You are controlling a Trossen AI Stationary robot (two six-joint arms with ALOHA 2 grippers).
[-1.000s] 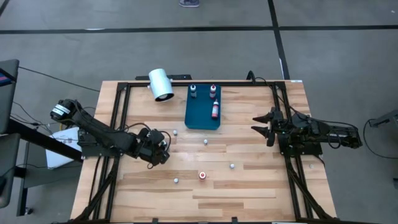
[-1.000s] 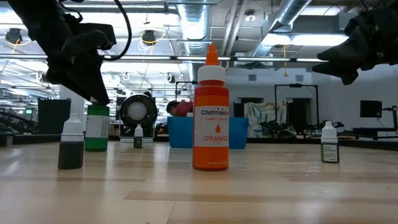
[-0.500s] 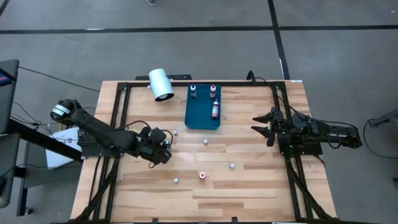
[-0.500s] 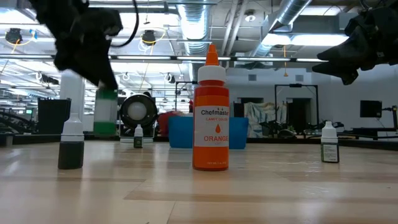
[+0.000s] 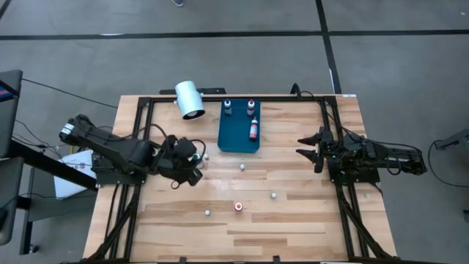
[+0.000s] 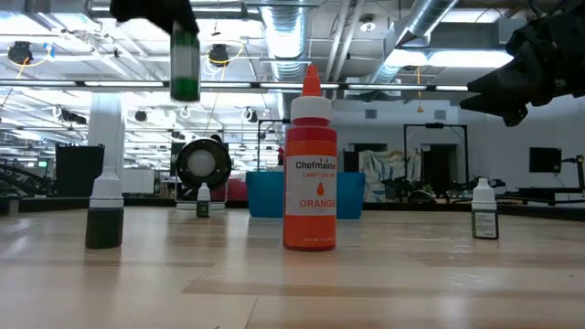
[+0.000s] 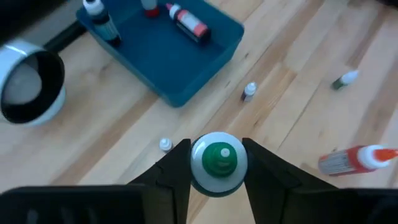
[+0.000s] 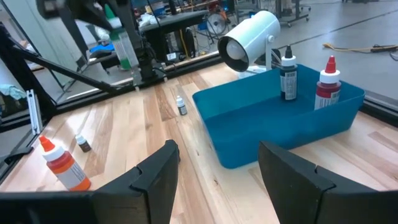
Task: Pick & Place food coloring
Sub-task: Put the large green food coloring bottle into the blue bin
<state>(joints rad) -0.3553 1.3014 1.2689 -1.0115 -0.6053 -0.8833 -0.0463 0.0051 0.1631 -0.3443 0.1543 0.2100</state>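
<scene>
My left gripper [image 5: 192, 158] is shut on a green food coloring bottle [image 6: 185, 60], held high above the table's left half, near the blue tray [image 5: 239, 139]. An orange bottle [image 5: 239, 207] and several tiny whitish bottles [image 5: 273, 196] stand on their bases on the wood. In the tray stand a dark-topped bottle [image 5: 227, 108] and a red-topped one [image 5: 250, 107], and a third red one [image 5: 253, 130] lies on its side. My right gripper [image 5: 311, 150] hangs open over the table's right side, touching nothing. My left gripper pinches the green bottle between its two fingers [image 7: 179, 168], which sit on either side of its upper end [image 7: 217, 163]. The fingers come from above, pointing down. The bottle hangs upright below them [image 8: 124, 50], lifted well clear of the table.
A large white cylinder [image 5: 190, 100] lies at the far edge, left of the tray. Dark frame rails [image 5: 143, 125] run along both sides and the far edge. Open wood lies between the loose bottles and the near edge.
My left gripper has risen and moved toward the far edge and the tray. The green bottle, which stood on the table a second ago, has gone up with it and now hangs clear, still upright.
</scene>
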